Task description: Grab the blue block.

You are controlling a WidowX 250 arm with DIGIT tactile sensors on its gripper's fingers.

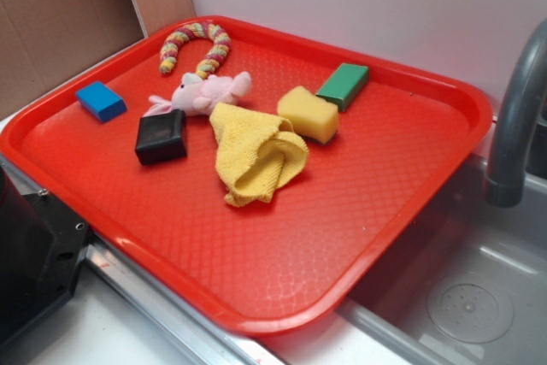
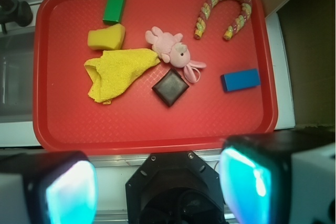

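Our pincer (image 2: 157,187) was wide open and held nothing. It hung high up, over the near edge of the red tray (image 2: 147,135), so we judged the job had hardly begun. On the tray, the black block (image 2: 170,88) lay closest to us. The blue block (image 2: 240,80) lay flat by itself near the right side, apart from the other things. Farther off were the yellow cloth (image 2: 115,74), the pink toy bunny (image 2: 172,51), the yellow sponge (image 2: 107,38), the green block (image 2: 114,7) and the striped rope toy (image 2: 224,10). We had yet to move over the blue block, go down and close on it.
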